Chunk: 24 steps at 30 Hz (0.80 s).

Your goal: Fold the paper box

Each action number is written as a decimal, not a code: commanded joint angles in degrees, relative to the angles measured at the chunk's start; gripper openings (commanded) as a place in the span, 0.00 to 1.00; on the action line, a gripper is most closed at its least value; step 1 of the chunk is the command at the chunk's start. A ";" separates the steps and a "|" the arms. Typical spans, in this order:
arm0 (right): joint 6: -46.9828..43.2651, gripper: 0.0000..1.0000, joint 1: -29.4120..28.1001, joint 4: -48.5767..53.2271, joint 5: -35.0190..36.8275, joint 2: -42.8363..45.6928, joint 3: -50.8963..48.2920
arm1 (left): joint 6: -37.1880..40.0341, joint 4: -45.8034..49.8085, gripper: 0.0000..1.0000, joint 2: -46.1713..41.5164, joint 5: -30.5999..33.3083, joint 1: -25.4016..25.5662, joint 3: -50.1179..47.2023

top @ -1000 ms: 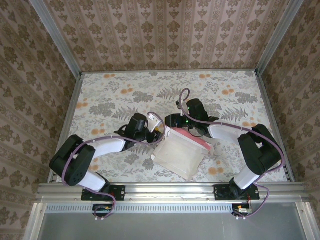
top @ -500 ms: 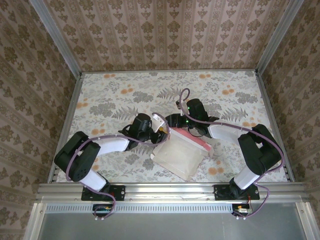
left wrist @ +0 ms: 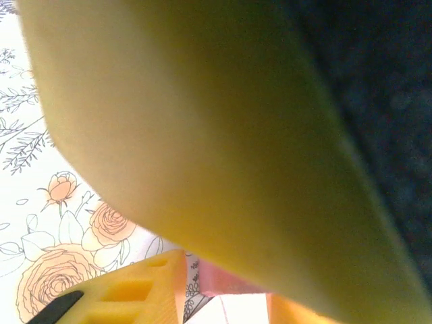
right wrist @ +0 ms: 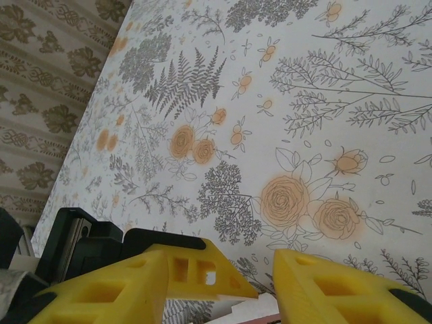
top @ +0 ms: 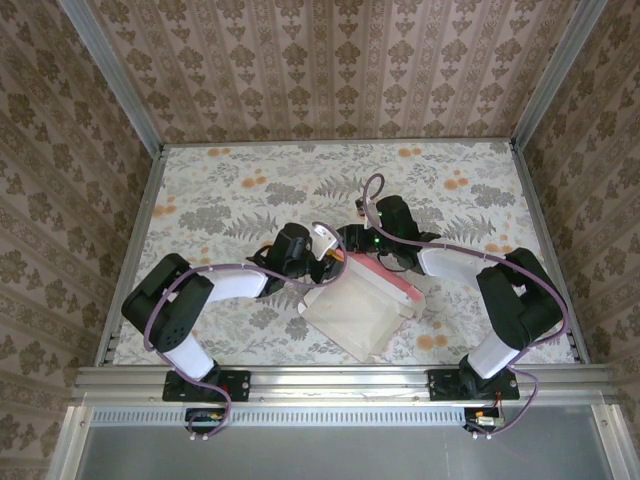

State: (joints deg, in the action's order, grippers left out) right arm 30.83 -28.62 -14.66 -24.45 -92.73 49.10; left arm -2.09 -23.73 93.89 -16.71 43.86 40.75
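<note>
1. The left gripper (top: 325, 254) has swung right over the last second, from just left of the box (top: 360, 312) to its far-left corner.
2. The right gripper (top: 352, 243) has hardly moved and sits at the same far edge, just beside the left one.
3. The box's near corner has slid a little left, so the box seems to have been nudged or turned.
4. My reading is that both grippers are gathering on the far edge to work a flap. The fold is not finished, and the box lies open, pale face up, at the near middle of the table (top: 230, 190).
5. Left gripper: a pink edge shows by one finger (left wrist: 128, 297). Whether it is pinched I cannot tell.
6. Right gripper: the jaws are apart, with table visible between them.
7. Count: one box, two grippers, one table.
</note>
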 commanded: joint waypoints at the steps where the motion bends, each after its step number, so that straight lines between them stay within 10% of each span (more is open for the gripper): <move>1: -0.08 0.44 -0.65 3.83 -1.35 -1.23 -1.95 | 0.15 -1.50 0.30 1.50 1.78 0.72 2.32; 24: 1.16 0.39 -0.56 5.20 -0.43 0.70 -2.34 | 5.05 -0.75 0.08 4.09 23.29 6.24 3.54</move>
State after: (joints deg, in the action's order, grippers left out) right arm 33.17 -27.40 -16.29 -22.90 -92.42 48.47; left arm -0.14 -25.50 95.90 -0.40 49.60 42.83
